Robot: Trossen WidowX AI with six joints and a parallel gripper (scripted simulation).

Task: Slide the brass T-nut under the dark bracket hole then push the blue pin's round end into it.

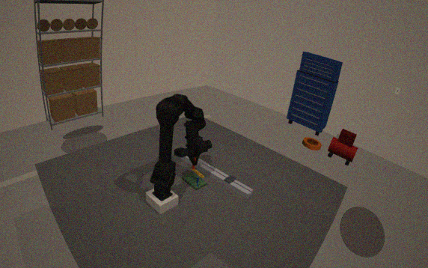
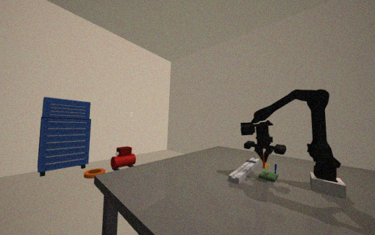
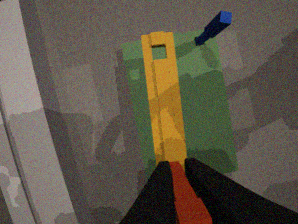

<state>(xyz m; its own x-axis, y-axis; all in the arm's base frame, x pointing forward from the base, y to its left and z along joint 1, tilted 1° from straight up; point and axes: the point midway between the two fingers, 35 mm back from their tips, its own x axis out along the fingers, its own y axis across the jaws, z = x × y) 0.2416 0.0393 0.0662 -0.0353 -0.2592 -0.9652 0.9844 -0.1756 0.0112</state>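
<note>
Clearing the green tray, the fingers grip the orange handle

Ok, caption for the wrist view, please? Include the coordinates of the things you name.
Black end effector (image 3: 176, 168) gripping the orange handle (image 3: 187, 197) of the yellow brass T-nut (image 3: 167, 100), above a green rectangular tray (image 3: 207, 120) with an upright blue pin (image 3: 214, 28).

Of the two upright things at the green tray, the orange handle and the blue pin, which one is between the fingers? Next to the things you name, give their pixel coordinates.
The orange handle (image 2: 263, 161) (image 3: 189, 197), rising from the brass T-nut (image 1: 198, 174) (image 3: 167, 100); the blue pin (image 1: 197, 181) (image 2: 275, 169) (image 3: 215, 27) stands apart.
</note>
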